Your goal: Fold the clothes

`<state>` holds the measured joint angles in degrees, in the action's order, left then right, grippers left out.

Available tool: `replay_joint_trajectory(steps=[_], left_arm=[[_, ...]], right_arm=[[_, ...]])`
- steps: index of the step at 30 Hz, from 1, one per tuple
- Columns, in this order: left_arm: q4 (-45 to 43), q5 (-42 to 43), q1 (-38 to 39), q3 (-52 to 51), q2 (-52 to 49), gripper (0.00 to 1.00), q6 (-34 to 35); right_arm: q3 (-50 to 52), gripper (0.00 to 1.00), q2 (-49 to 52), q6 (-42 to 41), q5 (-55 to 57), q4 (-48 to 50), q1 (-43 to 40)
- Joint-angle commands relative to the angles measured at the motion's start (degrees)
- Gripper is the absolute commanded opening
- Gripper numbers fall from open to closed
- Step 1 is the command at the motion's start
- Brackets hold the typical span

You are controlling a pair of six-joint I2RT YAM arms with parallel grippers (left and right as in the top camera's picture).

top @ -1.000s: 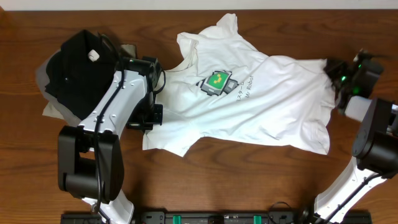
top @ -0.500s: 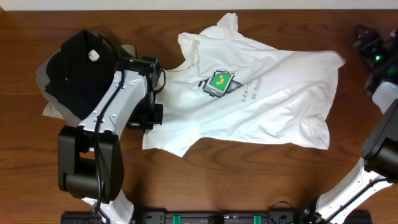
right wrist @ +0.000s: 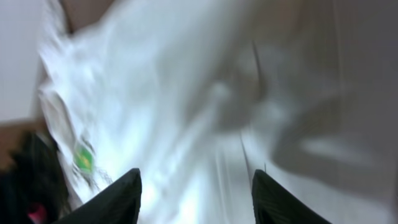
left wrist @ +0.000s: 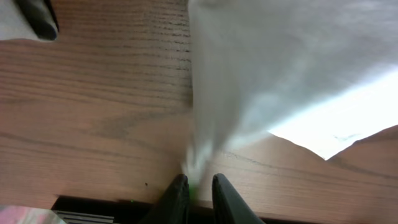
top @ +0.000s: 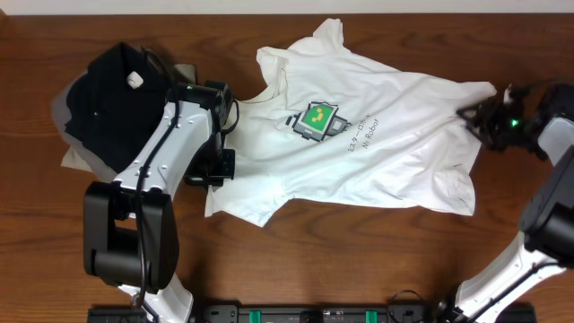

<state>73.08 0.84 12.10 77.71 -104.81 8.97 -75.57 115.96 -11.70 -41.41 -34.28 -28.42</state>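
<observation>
The clothes (top: 377, 152), a white T-shirt with a green robot print (top: 316, 119), lie spread face up across the middle of the table. At the shirt's left edge, my left gripper (top: 215, 170) is raised above the wood. In the left wrist view its jaws (left wrist: 198, 186) stand almost together, with a thin fold of the white cloth (left wrist: 261, 68) coming free as they open. My right gripper (top: 480, 118) is at the shirt's right edge. Its jaws (right wrist: 196, 193) are wide apart over the blurred white cloth (right wrist: 186, 112), and nothing is held between them.
A black folded garment (top: 112, 99) with a white tag lies on a grey one (top: 67, 152) at the back left, beside the left arm. Bare wood (top: 359, 260) runs along the front of the table.
The right gripper let go of the shirt's right corner, swung away to the far right, then came back to the right edge with open jaws. The left arm stayed put.
</observation>
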Motion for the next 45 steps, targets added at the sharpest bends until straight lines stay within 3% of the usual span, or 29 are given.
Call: replay_joint_trajectory(steps=[1,10,14,17,24,35,42,45], left_arm=[[0.07,-0.92,0.02,2.58,0.15,0.23,-0.31],[-1.64,-0.90,0.02,6.97,4.28,0.38,-0.09],[-1.62,-0.90,0.02,6.97,5.70,0.44,-0.09],[-1.75,-0.90,0.02,6.93,5.68,0.48,-0.11],[-2.05,-0.90,0.02,6.91,5.68,0.50,-0.11],[-2.05,-0.90,0.02,6.91,5.68,0.50,-0.11],[-2.25,-0.90,0.02,6.91,5.68,0.50,-0.11],[-2.23,-0.90,0.02,6.91,5.68,0.50,-0.11]], right_arm=[[-0.59,0.58,-8.70,9.20,10.23,-6.78,-0.31],[1.27,0.58,-13.18,4.48,17.92,-20.39,3.26],[5.81,0.53,-13.18,2.32,18.53,-15.19,4.15],[9.86,0.52,-13.18,0.33,18.51,-5.55,4.02],[17.18,0.57,-12.37,-1.57,15.89,13.73,4.04],[17.68,0.52,-8.44,-1.57,14.38,15.76,4.90],[17.68,0.40,-6.08,-2.89,13.75,17.57,6.45],[17.68,0.30,-5.90,-3.08,13.77,17.94,6.47]])
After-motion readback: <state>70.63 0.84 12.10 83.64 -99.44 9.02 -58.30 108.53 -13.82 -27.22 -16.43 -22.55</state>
